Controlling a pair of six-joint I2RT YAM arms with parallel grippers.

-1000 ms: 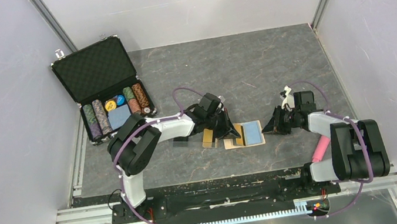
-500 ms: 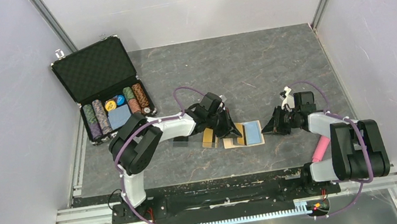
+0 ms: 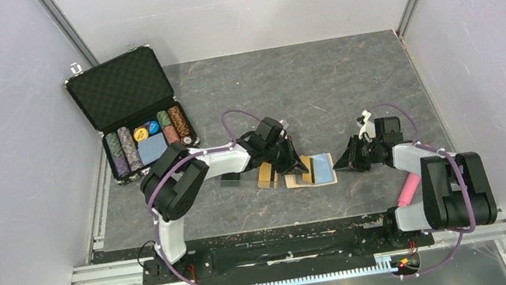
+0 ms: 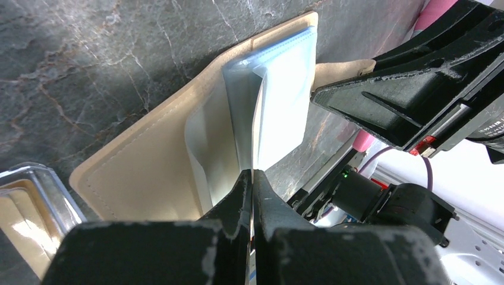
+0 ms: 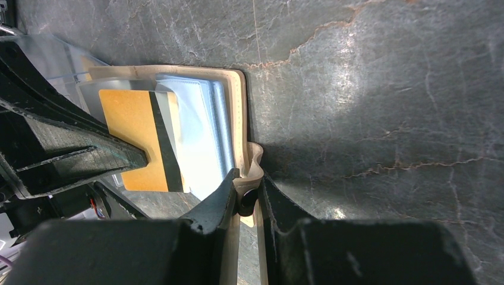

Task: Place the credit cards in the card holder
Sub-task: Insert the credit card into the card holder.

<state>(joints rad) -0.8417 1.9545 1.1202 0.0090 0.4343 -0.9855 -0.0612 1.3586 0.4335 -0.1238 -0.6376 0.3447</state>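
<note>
Your left tool is pressed together on the gold-orange card, gripping one end. The free end reaches down among the clear sleeves of the open card holder. I cannot tell whether that end has entered a pocket. The holder lies near the near edge of the surface, about midway between its left and right edges. Your right tool pinches the holder's snap tab, which anchors it.

Watch the card's leading edge. Several sleeve leaves stand fanned apart, so it could slide between two leaves instead of into a pocket. If it catches and you press on, the thin card may bend or swivel in such a narrow pinch. The grip on the tab is small. If it slips, the holder will likely skid away under the push. The two tools also sit close across the holder, so advancing the left one far risks a bump.
</note>
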